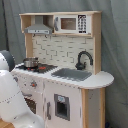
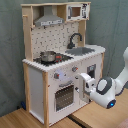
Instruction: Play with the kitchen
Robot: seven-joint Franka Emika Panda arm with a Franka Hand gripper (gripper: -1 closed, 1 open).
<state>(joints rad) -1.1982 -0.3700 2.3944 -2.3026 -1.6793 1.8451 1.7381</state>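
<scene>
From my console I see the kitchen (image 1: 60,70) standing upright against a grey curtain (image 1: 115,45), and in the second exterior view (image 2: 60,60) it rests on a light wooden tabletop (image 2: 20,120). It is a tall white and light-wood toy unit. In the first exterior view the black faucet (image 1: 83,59) arches over the grey sink (image 1: 71,74) toward the first exterior view's right, and a small metal pot (image 1: 30,62) sits on the stovetop (image 1: 37,67) toward the first exterior view's left. Above, the grey hood (image 1: 39,29) hangs beside the microwave (image 1: 72,23) on the top shelf. Behind the counter is a pale tiled backsplash (image 1: 57,50).

In the second exterior view the white arm (image 2: 112,87) comes in from the second exterior view's right, bent low in front of the kitchen's face. Its gripper (image 2: 85,84) sits close to the front panel, just beside the windowed oven door (image 2: 65,96) and below the knobs (image 2: 64,74). The fingers are parted, but I cannot tell whether they touch the panel.

In the first exterior view only the arm's white body (image 1: 12,100) shows, filling the lower left and covering part of the oven front.
</scene>
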